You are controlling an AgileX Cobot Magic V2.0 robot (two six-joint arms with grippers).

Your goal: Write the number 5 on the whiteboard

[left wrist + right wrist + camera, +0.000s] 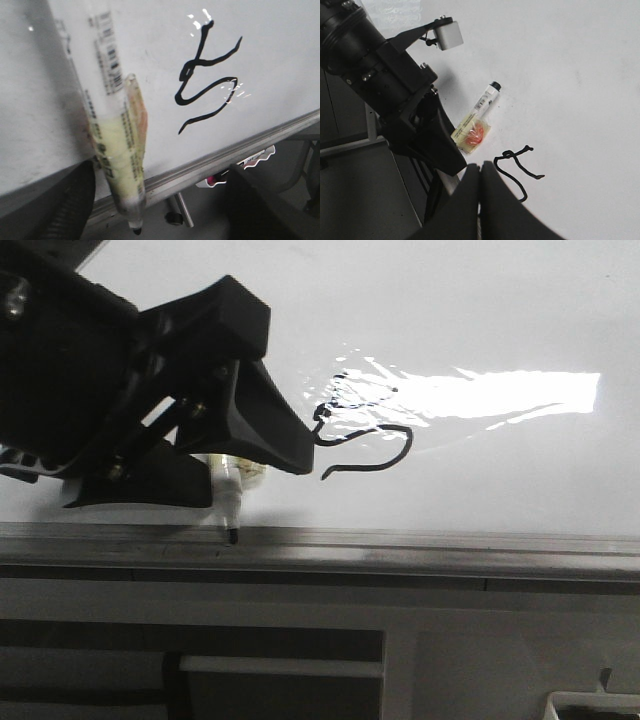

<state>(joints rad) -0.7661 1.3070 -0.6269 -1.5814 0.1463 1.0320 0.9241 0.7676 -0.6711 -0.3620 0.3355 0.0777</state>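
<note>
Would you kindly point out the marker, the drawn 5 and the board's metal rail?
marker (117,145): left wrist view, mid-barrel.
number 5 (385,445): front view, curved belly stroke.
metal rail (450,545): front view, grey strip along the whiteboard (480,320) edge.

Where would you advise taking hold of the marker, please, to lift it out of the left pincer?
Probably the bare barrel of the marker between its yellowish wrap and black end, which juts clear of the left pincer. Come from the side facing away from the whiteboard, closing across the slim round barrel; the tip points down at the edge rail.
</note>
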